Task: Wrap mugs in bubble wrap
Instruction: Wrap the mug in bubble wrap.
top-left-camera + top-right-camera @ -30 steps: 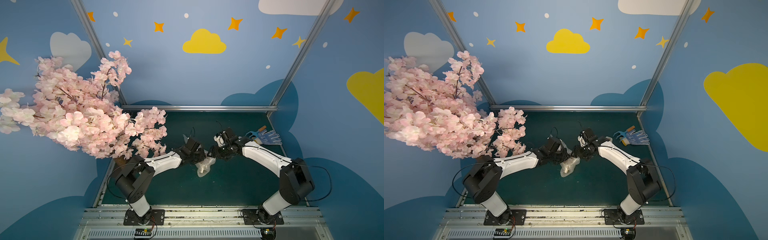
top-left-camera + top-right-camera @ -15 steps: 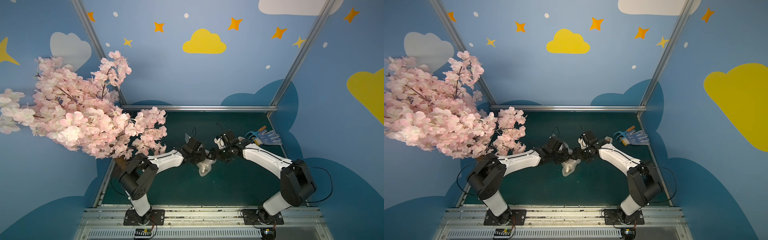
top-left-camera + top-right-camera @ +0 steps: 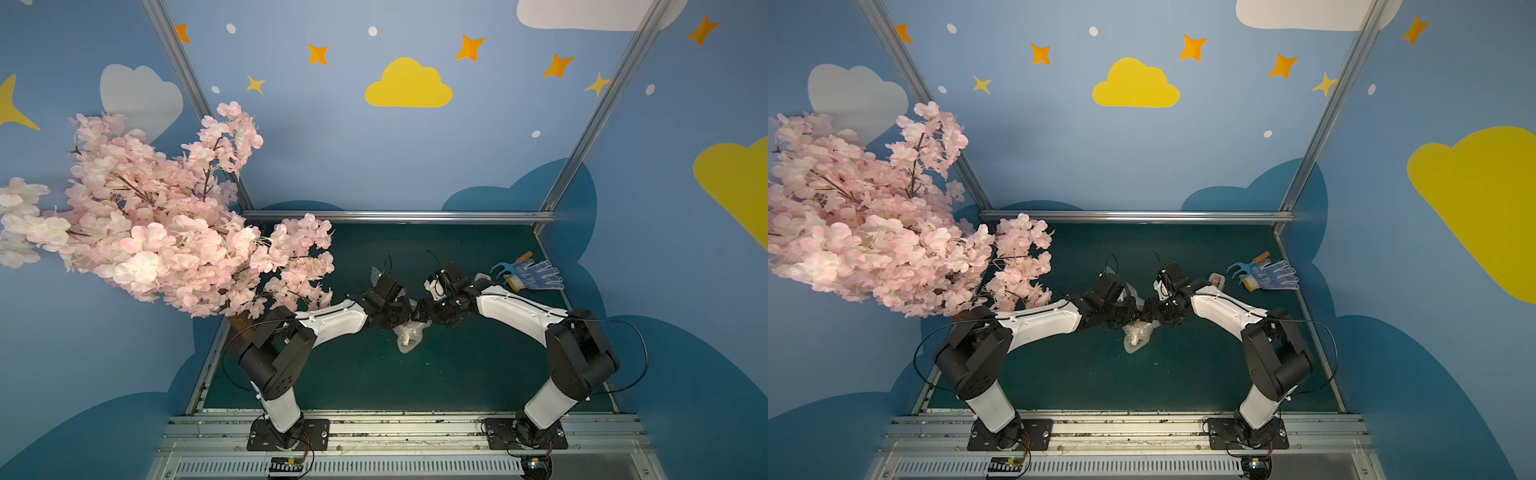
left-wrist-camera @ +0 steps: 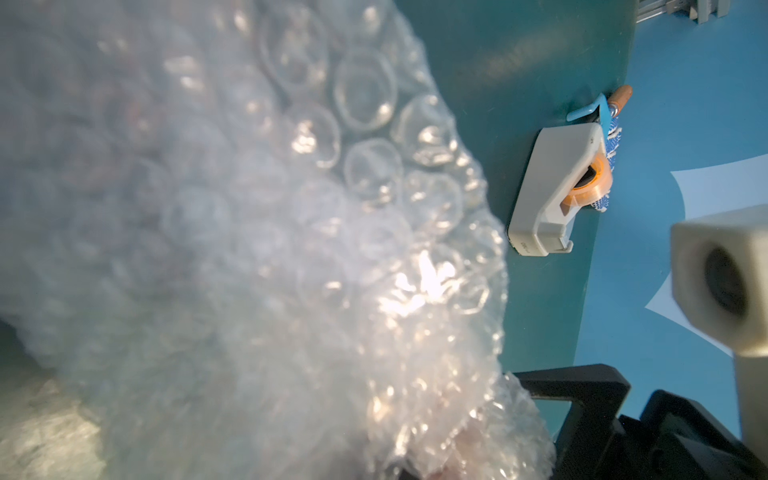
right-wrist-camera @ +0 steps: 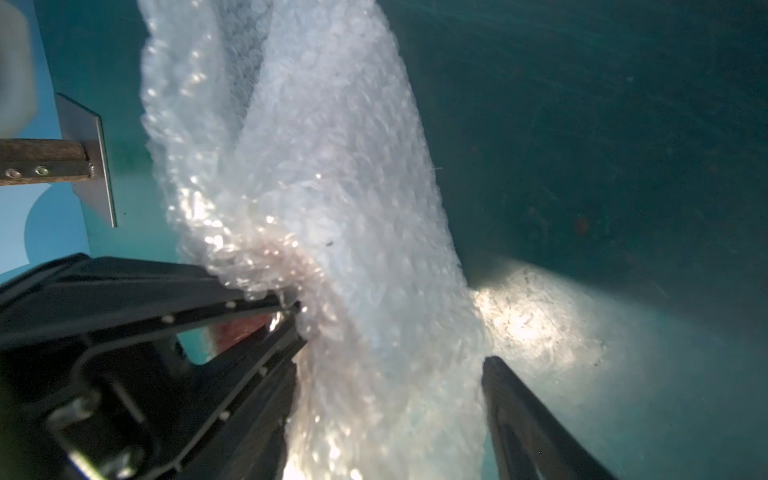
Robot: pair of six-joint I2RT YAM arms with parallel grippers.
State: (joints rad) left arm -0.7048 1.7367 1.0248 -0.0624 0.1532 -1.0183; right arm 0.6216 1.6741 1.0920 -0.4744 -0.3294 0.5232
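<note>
Off by the right wall lie a beige tape dispenser, a pair of blue-dotted gloves and a small blue hand rake; one of each, well apart from the work. One pink blossom tree leans over the table's left edge and hides that corner. Mid-table, two arms meet over one bundle of bubble wrap, a white bit of the mug showing through it. The left gripper is pinched tight on the wrap; the right gripper has its jaws spread either side of the bundle, though I can't tell whether they press it
</note>
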